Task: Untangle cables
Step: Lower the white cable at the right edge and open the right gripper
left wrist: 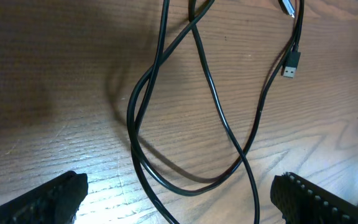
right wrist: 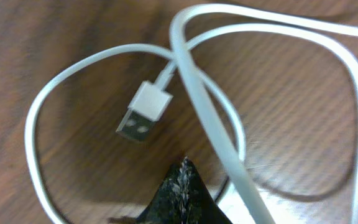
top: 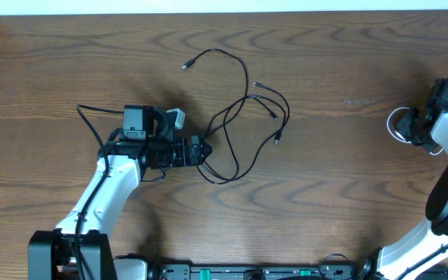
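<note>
A loose tangle of thin black cables [top: 247,97] lies at the table's middle, with plug ends [top: 277,138] spread to the right. My left gripper [top: 205,151] stands open at the tangle's left edge. In the left wrist view, black cable loops [left wrist: 211,99] cross between and beyond its wide-apart fingers [left wrist: 48,199], and a USB plug [left wrist: 291,62] lies further out. At the far right, my right gripper [top: 415,124] is shut over the coiled white cord [top: 395,124]. In the right wrist view, a raised strand of that white cord [right wrist: 194,74] runs just beside the closed fingertips [right wrist: 182,180]. The cord's USB plug [right wrist: 143,112] lies flat.
The table is dark wood [top: 348,194]. A thicker black wire [top: 88,117] loops off the left arm at the left. The table's far edge [top: 224,11] runs along the top.
</note>
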You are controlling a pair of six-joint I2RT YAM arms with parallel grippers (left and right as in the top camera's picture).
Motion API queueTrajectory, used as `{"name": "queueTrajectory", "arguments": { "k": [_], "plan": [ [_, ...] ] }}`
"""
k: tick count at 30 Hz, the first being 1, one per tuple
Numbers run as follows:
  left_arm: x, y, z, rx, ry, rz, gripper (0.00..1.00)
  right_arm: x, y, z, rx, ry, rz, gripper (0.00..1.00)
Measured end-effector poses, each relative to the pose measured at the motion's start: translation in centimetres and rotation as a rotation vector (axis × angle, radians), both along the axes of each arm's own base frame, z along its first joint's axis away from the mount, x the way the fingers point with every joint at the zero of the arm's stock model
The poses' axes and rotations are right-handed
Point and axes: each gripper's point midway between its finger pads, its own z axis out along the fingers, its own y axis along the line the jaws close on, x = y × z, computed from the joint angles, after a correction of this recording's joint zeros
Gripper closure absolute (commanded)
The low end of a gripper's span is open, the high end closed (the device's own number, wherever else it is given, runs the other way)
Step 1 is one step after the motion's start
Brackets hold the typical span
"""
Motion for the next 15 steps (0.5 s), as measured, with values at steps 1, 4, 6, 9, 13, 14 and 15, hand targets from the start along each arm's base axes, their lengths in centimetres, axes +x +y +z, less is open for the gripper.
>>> {"name": "queueTrajectory", "arguments": {
  "k": [1,4,6,9,13,14,15],
  "plan": [
    [0.00,-0.01,0.00,0.000,0.000,0.000,0.00,-0.16,-0.21,-0.01,-0.011,0.008,-0.007,0.93],
    [0.00,0.00,0.01,0.000,0.000,0.000,0.00,-0.46,-0.61,0.01,-0.032,0.021,-0.025,0.89],
    [0.00,-0.01,0.01,0.000,0.000,0.000,0.00,-0.55,-0.74,0.03,-0.038,0.023,-0.031,0.88],
    [0.00,0.00,0.00,0.000,0.000,0.000,0.00,-0.53,-0.74,0.03,-0.038,0.022,-0.032,0.85],
    [0.00,0.00,0.00,0.000,0.000,0.000,0.00,0.17,-0.54,0.08,-0.030,-0.001,0.007,0.80],
    [0.00,0.00,0.00,0.000,0.000,0.000,0.00,0.25,-0.40,0.07,-0.026,-0.002,0.018,0.79],
    [0.00,0.00,0.00,0.000,0.000,0.000,0.00,0.34,-0.24,0.07,-0.020,-0.004,0.029,0.79]
  ]
}}
